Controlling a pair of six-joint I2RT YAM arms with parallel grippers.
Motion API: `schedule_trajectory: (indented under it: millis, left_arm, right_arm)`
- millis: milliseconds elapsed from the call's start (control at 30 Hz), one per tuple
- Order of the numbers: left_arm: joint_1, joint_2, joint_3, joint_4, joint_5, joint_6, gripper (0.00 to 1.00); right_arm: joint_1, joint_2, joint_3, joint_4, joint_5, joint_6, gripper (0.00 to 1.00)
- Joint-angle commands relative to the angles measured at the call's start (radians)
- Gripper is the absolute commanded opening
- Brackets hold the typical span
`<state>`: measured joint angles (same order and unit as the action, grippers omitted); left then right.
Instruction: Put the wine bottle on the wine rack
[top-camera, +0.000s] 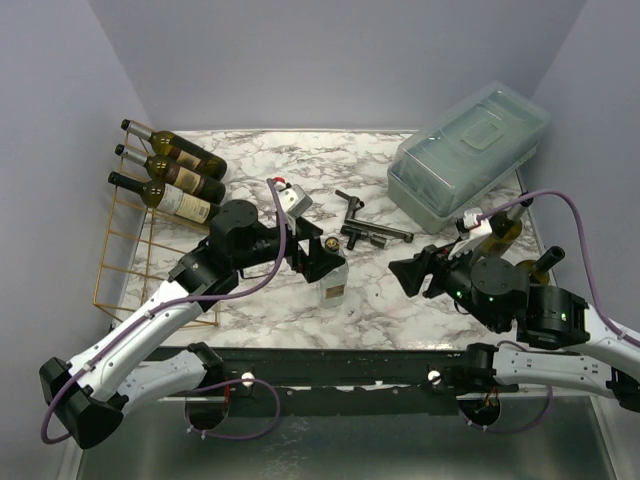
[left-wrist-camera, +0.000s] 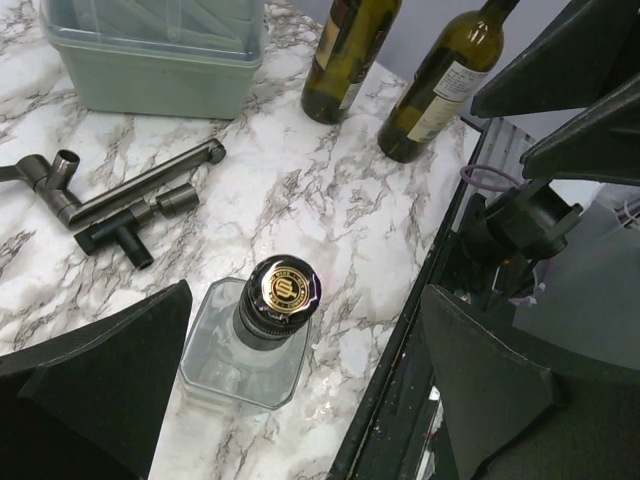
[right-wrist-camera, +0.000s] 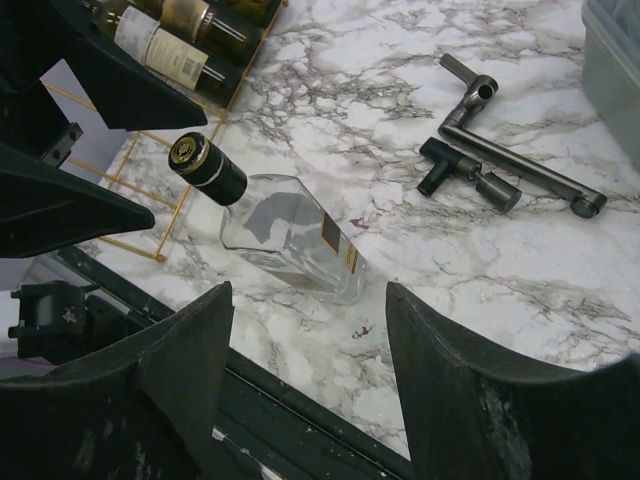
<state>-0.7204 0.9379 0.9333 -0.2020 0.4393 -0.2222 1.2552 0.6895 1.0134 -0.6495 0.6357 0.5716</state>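
Left gripper (left-wrist-camera: 305, 295) sits over the middle of the marble table (top-camera: 380, 310), jaws spread wide. Right between them stands the clear bottle (left-wrist-camera: 262, 340): square glass body, black cap with a gold emblem, upright on the marble. The wrist view shows gaps on both sides of the cap, so nothing is gripped. The fingers (left-wrist-camera: 90, 390) look clear of the glass, though how high they sit above its shoulders is hard to judge from this angle.

Over on the left edge is the wine rack (top-camera: 120, 255), thin gold wire, well apart from the clear bottle. It carries three wine bottles (top-camera: 180, 180) lying side by side, necks pointing to the far left.

Right gripper (right-wrist-camera: 308, 300) is spread too and holds nothing. It's high over the table on the right, facing the clear bottle from the side.

By the right arm, two dark green wine bottles (left-wrist-camera: 350, 45) stand upright near the table's right edge (one beside the other, labels showing). The translucent grey lidded box (top-camera: 465, 150) sits at the far right. A dark metal pipe fitting (top-camera: 368, 228) lies flat between the box and the clear bottle.
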Motion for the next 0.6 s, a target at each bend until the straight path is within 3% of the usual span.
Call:
schedule_trajectory:
  millis: [0,133,367,567]
  left_arm:
    - [-0.034,0.040,-0.023,0.078,0.005,0.023,0.99]
    - [-0.080,0.057,-0.051,0.070,-0.038,0.025,0.94]
    - [-0.099,0.035,-0.072,0.013,-0.233,0.029,0.73]
    - [-0.099,0.056,-0.068,0.010,-0.275,0.009,0.72]
  right_arm:
    - [0.001,0.003,0.008,-0.046,0.037,0.048,0.67]
    - [0.000,-0.001,0.004,-0.046,0.033,0.060,0.68]
    - [0.000,0.005,-0.012,-0.035,0.037,0.073,0.70]
    - [0.000,0.018,-0.018,-0.023,0.038,0.074,0.71]
